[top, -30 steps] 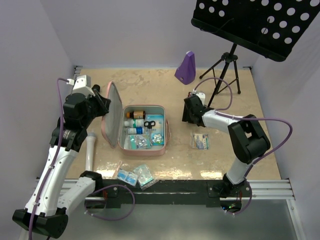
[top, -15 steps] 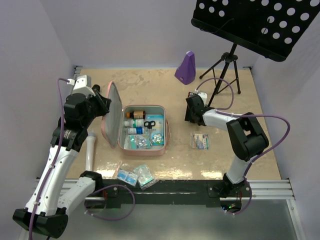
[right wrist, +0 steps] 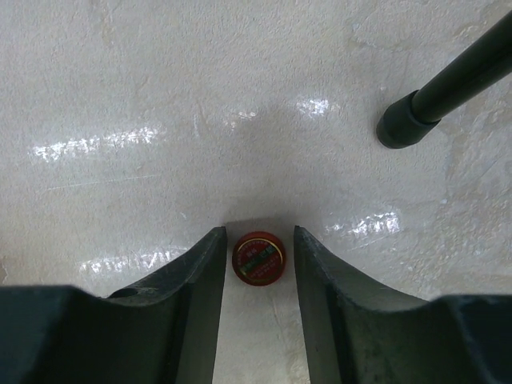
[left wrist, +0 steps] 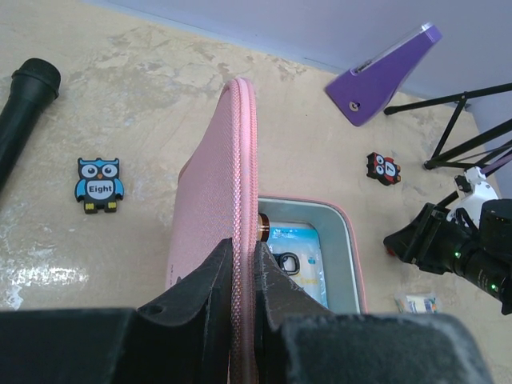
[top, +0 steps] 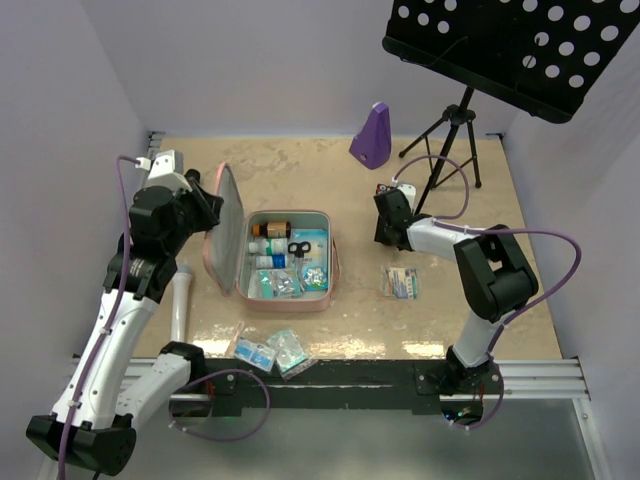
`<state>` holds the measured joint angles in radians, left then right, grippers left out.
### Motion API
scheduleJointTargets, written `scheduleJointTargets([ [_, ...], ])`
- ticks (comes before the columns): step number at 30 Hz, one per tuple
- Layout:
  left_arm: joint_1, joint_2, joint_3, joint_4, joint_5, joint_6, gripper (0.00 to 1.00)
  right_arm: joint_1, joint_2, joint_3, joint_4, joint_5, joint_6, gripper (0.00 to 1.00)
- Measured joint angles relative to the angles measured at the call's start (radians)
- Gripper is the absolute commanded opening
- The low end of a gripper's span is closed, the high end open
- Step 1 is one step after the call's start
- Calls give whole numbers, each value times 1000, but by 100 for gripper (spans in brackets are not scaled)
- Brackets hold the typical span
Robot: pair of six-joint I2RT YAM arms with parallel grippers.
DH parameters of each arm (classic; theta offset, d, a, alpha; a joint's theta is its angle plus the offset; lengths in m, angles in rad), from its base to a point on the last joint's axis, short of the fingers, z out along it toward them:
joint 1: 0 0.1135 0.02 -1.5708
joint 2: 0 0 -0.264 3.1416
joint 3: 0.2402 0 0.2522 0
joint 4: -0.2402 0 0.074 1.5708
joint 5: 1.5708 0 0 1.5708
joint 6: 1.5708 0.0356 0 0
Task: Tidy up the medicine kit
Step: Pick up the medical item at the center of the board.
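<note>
The pink medicine kit point(top: 290, 301) lies open at table centre, its lid point(top: 226, 225) standing nearly upright on the left. Inside are a brown bottle point(top: 272, 229), scissors point(top: 299, 249) and blister packs point(top: 283, 285). My left gripper point(top: 208, 212) is shut on the lid's zipped edge; the left wrist view shows both fingers point(left wrist: 214, 280) pinching the pink rim point(left wrist: 242, 160). My right gripper point(top: 383, 232) is open and low over the table to the right of the kit. In the right wrist view a small red round tin point(right wrist: 258, 258) lies between its fingertips point(right wrist: 258, 232), untouched.
A purple metronome-shaped object point(top: 371, 135) and a music stand tripod point(top: 450, 140) stand at the back, one tripod foot point(right wrist: 400, 128) near my right gripper. Packets lie right of the kit point(top: 402, 282) and at the front edge point(top: 270, 351). An owl tile point(left wrist: 100, 184) and a microphone point(left wrist: 24, 112) lie left.
My right gripper has shifted slightly to the right and farther back, low over the table. My left gripper still holds the lid in the same place.
</note>
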<state>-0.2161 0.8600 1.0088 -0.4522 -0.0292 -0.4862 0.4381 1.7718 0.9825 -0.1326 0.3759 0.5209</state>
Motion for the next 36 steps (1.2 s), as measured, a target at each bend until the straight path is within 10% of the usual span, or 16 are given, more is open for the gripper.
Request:
scheduleJointTargets([
  [24,0,8,-6,19,26,0,0,23,-153,-21,-82,-60,-2,9],
  [36,0,5,-10,20,26,0,0,390,-214,254,-187,-47,57,8],
])
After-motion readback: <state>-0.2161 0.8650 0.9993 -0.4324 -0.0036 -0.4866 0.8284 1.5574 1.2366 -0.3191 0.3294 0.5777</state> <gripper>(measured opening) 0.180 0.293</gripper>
